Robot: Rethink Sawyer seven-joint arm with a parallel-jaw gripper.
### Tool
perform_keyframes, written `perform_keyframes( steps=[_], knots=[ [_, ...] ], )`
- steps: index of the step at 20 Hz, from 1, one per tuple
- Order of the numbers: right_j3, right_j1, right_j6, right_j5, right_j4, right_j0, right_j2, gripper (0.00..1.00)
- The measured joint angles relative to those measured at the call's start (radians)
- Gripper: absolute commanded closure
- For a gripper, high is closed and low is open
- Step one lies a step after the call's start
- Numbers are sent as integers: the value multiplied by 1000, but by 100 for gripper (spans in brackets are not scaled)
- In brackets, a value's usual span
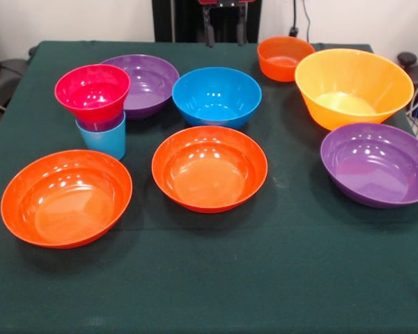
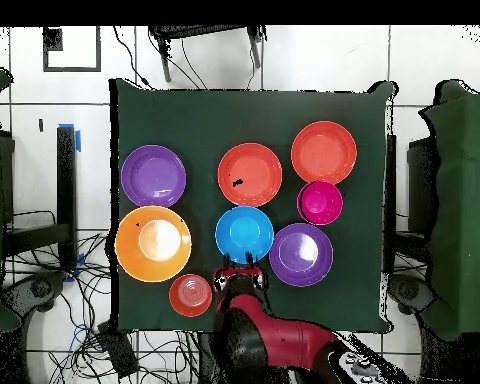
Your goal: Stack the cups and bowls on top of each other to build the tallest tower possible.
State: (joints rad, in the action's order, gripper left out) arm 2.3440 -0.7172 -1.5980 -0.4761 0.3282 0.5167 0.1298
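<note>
Front and overhead views of a dark green cloth-covered table. The tower stands at the left of the front view: a light blue glossy plastic cup lowest, the rim of a purple plastic cup showing just above it, and a small pink glossy bowl nested on top (from overhead only the pink bowl is seen).

Loose bowls, front view: a wide purple plastic bowl directly behind the tower; a medium blue plastic bowl beside it; two wide orange-red plastic bowls, one at near left and one at centre; a small orange plastic bowl at the far edge; a large deep yellow-orange plastic bowl just beside it; a second wide purple bowl at right.

The red and black arm is drawn back. Its gripper hangs at the table's robot-side edge, next to the blue bowl; its two dark fingers stand apart, pinching nothing.
</note>
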Motion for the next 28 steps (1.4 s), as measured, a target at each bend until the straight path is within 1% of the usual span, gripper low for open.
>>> perform_keyframes(
  steps=[6, 16, 23, 28],
  knots=[
    [-47, -9, -5, 19, -75, -62, -1, 0],
    [-64, -12, -5, 25, -132, -109, -16, 0],
    [-64, -13, -12, 24, -144, -149, -48, 0],
    [-53, -13, -56, 8, -144, -157, -66, 0]
  ],
)
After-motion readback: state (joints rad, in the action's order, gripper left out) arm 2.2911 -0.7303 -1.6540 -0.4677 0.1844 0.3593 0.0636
